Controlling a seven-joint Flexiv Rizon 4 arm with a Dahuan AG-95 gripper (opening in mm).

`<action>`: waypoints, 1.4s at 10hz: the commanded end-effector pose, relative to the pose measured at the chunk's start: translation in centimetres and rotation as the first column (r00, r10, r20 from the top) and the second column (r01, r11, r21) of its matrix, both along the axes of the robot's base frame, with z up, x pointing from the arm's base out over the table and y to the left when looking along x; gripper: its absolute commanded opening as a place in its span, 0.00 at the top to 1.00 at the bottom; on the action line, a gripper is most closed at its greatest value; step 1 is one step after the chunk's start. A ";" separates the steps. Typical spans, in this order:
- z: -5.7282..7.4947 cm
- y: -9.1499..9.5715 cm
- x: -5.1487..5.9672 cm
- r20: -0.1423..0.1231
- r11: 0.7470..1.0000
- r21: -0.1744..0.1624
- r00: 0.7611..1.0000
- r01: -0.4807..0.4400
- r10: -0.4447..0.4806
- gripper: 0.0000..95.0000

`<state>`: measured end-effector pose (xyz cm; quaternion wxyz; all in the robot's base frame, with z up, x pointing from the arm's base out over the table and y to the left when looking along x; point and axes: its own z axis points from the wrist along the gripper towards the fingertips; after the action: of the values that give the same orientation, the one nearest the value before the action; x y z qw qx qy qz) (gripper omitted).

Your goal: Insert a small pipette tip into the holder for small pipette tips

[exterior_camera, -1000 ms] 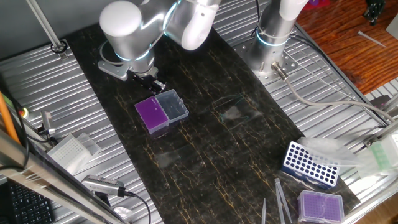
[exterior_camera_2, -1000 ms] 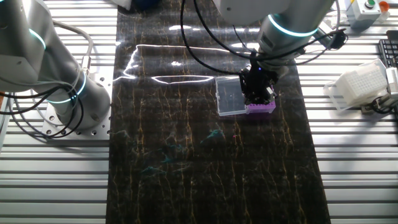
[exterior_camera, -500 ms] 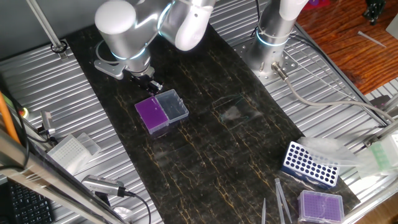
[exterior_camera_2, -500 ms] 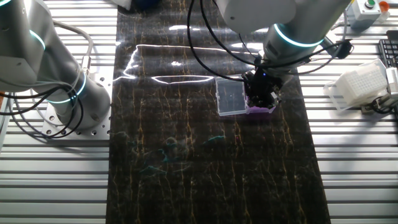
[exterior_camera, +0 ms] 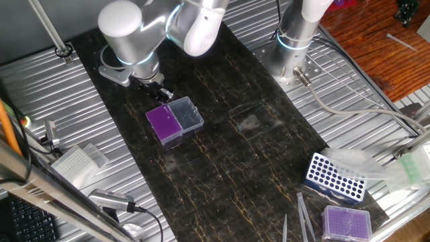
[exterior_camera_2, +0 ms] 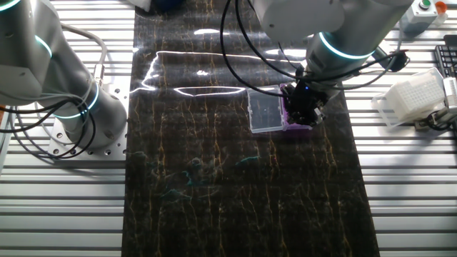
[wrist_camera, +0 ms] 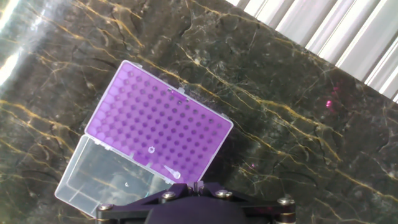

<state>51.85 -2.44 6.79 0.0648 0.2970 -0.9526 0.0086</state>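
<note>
The pincer [exterior_camera: 161, 93] hangs above the holder for small pipette tips [wrist_camera: 157, 127]; whether its fingers are spread I cannot tell. Only the hand view shows 1 pipette tip [wrist_camera: 169, 171] on the purple grid. The holder sits on the dark surface [exterior_camera: 222, 161], clear lid [exterior_camera: 186, 114] open alongside.

a dark marbled mat [exterior_camera: 222, 148] with gold veins is laid over a ribbed metal table [exterior_camera: 80, 114]. beyond the table's far corner, reddish wooden floor [exterior_camera: 363, 40] is seen. glare is reflected on the mat.
</note>
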 end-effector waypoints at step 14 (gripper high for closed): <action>-0.5 0.0 0.5 0.006 1.000 0.017 1.000 0.022 -0.022 1.00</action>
<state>52.34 -2.44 6.29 0.0599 0.2887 -0.9555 0.0041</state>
